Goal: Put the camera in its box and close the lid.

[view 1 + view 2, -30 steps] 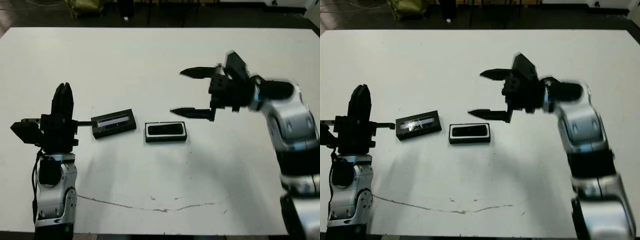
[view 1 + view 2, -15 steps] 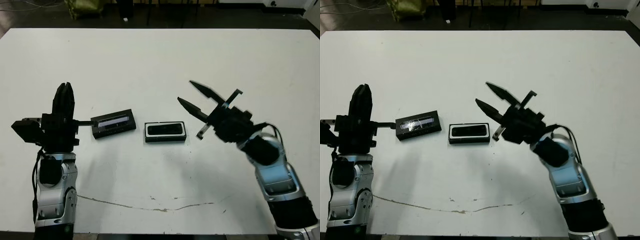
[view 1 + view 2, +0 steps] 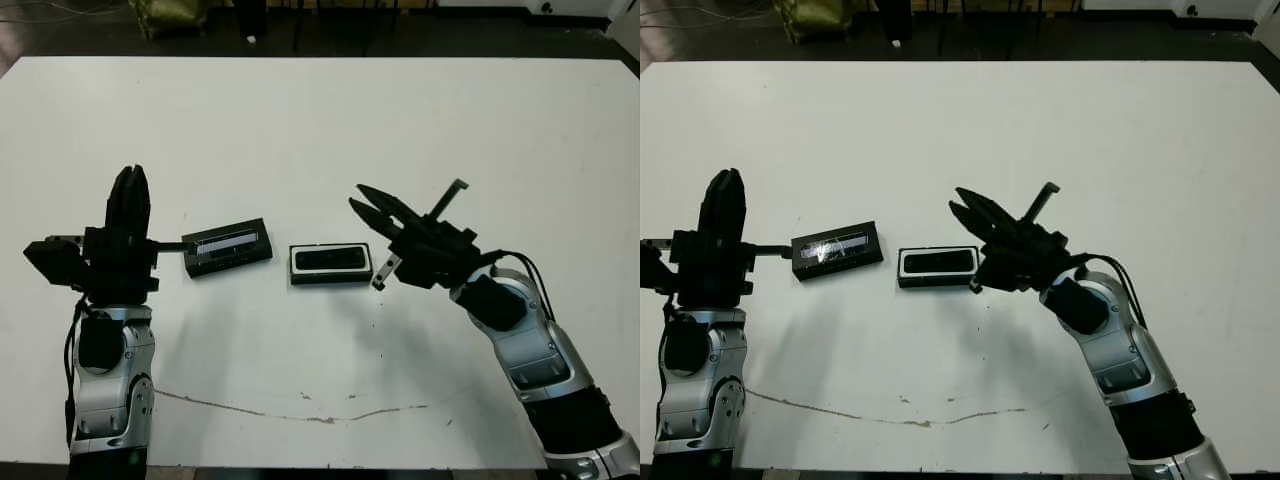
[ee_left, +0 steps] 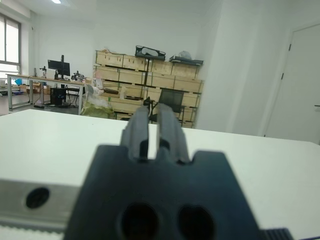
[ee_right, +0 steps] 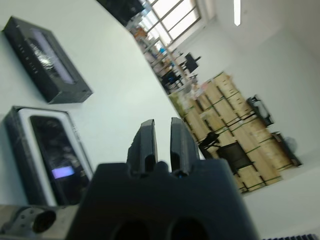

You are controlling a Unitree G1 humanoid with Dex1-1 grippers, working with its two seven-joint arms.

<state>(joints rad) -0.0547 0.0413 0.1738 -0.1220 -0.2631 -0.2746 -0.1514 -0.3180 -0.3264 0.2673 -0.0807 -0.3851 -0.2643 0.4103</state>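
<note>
Left eye view shows the camera (image 3: 331, 259) as a slim black bar lying flat inside the box (image 3: 332, 264), near the middle of the white bench (image 3: 320, 130). From the right wrist its glossy top face carries a small bluish patch toward one end. The box is a shallow tray with black walls and a white lining that frames the camera on all sides, and it stands uncovered.

Just to the left of the box, apart from it and turned a little askew, lies the lid (image 3: 228, 246), a flat black rectangle with a long shiny window strip along its top.

To the right of the box, the right end effector (image 3: 372, 209) hovers above the bench with its two black fingers drawn close together, only a narrow slit between them, holding nothing; the tips point to the far left, past the back of the box.

Further out on the left, the left end effector (image 3: 128, 193) stands upright beside the lid, not touching it, its fingers likewise nearly closed and empty. A thin dark crack runs across the near part of the bench.
</note>
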